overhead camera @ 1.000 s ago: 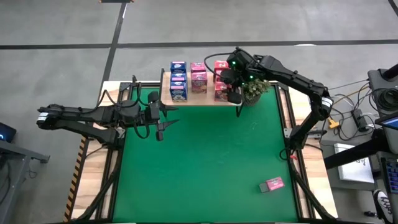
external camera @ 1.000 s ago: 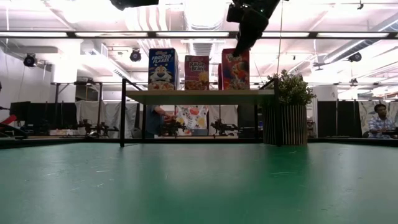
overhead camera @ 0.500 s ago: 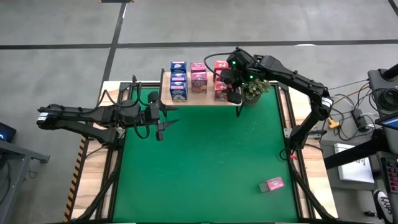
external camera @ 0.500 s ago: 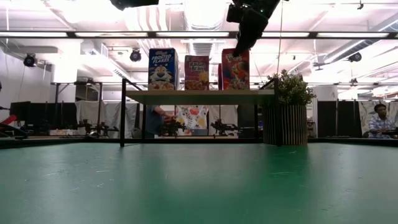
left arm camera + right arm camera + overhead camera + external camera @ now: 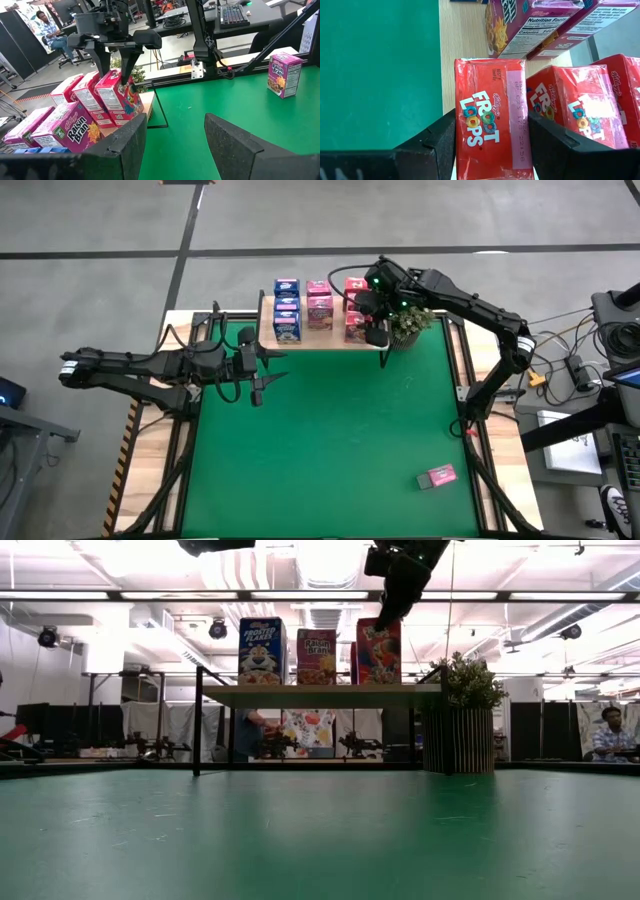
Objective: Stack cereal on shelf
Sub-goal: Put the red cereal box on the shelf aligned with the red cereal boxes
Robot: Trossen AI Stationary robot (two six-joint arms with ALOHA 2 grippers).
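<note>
Holding: my right gripper (image 5: 364, 321) had its two dark fingers pressed against the sides of a red, glossy cardboard Froot Loops box (image 5: 490, 122), the front box of the right-hand row on the shelf.
Shelf: a light wooden rectangular board on thin black metal legs (image 5: 312, 337) stood at the far edge of the green mat (image 5: 330, 440), just beside a small potted green plant in a slatted wooden pot (image 5: 461, 725).
Count on shelf: eight small boxes stood upright in three rows in the high view; blue ones (image 5: 286, 307) on the left, pink ones (image 5: 319, 304) in the middle, red ones on the right.
Count off shelf: one pink Raisin Bran box (image 5: 437, 476) stood upright on the mat near its front right corner, well apart from the shelf.
Writing: "Kellogg's Froot Loops" on the held box's top; "Nutrition Facts" on a pink panel behind it; "Frosted Flakes" (image 5: 262, 652) and "Raisin Bran" (image 5: 317, 657) on fronts in the low view.
Textures: shiny printed card on the boxes, matte felt-like mat, pale wood grain on the board.
Other arm: my left gripper (image 5: 265, 367) hung above the mat's left side with fingers spread wide, holding nothing.
Background: a seated person (image 5: 611, 732) showed far off.
</note>
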